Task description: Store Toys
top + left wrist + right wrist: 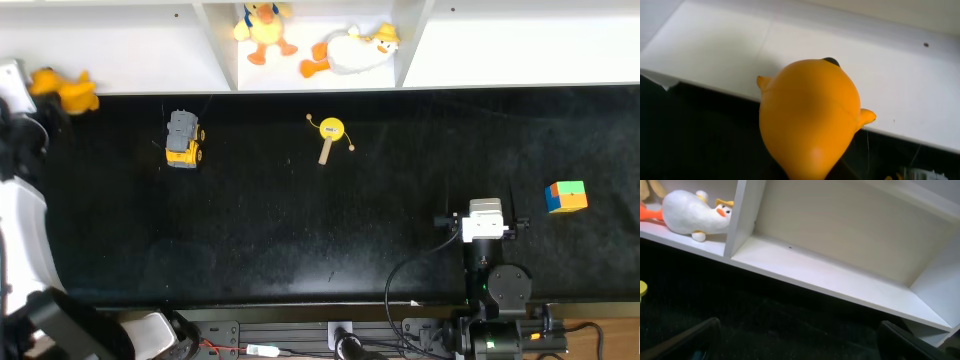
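Orange plush toy (807,117): held up at the far left, over the front edge of the white shelf (120,60), by its left compartment; part of it hangs over the shelf floor and part over the black table (300,230).
Left gripper (36,88): at the far left of the table; jaws clamped on the orange plush toy, which bulges out beyond them.
Right gripper (486,218): high over the near right part of the table, facing the shelf's right compartment; jaws spread wide apart with nothing between them.
Yellow duck (265,28): in the shelf's middle compartment, on its left side.
White duck (350,50): lying on its side in the same compartment, just right of the yellow duck.
Toy truck (183,138): yellow and grey, on the table left of centre, near the shelf.
Yellow rattle (330,135): on the table below the middle compartment, its wooden handle pointing to the near side.
Colour cube (566,197): on the table at the right, well apart from the other toys and right of the right gripper.
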You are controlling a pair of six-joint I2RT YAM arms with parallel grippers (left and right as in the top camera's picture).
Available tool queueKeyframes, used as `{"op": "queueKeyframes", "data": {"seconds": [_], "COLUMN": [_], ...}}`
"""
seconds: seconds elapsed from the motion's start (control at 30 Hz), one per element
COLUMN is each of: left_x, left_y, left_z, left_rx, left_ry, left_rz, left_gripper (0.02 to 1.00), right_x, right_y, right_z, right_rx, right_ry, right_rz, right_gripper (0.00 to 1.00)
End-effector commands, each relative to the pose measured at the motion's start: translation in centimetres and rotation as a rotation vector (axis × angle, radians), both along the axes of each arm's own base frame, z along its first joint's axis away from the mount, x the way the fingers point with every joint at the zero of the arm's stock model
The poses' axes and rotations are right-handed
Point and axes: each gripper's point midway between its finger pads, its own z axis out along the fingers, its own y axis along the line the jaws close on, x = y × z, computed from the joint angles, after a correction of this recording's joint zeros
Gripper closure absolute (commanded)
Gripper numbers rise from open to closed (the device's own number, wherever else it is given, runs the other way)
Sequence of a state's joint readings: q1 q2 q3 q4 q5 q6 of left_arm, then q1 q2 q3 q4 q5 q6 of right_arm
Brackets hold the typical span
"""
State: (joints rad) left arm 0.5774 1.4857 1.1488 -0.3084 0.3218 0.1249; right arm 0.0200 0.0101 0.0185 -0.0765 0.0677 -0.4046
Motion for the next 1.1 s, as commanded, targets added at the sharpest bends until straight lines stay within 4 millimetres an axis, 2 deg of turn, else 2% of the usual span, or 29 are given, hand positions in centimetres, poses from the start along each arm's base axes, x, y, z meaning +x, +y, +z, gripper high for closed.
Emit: {"op": "queueKeyframes", "data": {"seconds": [0.03,0.13,0.27,0.4,0.67,0.93,1.1], "left_x": [1.2,1.5,2.1,3.3,5.7,6.4,6.4], "left_y": [0.9,1.1,1.4,1.2,0.6,0.7,0.6], "left_z": [3.8,3.9,2.8,1.5,0.3,-1.1,-1.1], "left_rx": [0.038,0.046,0.025,0.011,0.005,-0.014,-0.016], "left_ry": [-0.072,-0.082,-0.071,-0.06,-0.053,-0.027,-0.024], "left_rz": [0.023,0.03,0.034,0.023,-0.009,-0.014,-0.015], "left_gripper": [0.939,0.928,0.925,0.923,0.906,0.89,0.862], "right_x": [0.0,0.0,0.0,0.0,0.0,0.0,0.0], "right_y": [-0.1,-0.1,-0.2,-0.1,-0.1,-0.1,-0.2], "right_z": [-0.5,-0.5,-0.5,-0.5,-0.5,-0.5,-0.5], "right_rx": [-0.003,-0.003,-0.003,-0.003,-0.003,-0.003,-0.003], "right_ry": [0.004,0.004,0.004,0.004,0.004,0.004,0.004], "right_rz": [-0.008,-0.008,-0.008,-0.008,-0.008,-0.008,-0.008], "right_gripper": [0.005,0.005,0.005,0.005,0.003,0.005,0.007]}}
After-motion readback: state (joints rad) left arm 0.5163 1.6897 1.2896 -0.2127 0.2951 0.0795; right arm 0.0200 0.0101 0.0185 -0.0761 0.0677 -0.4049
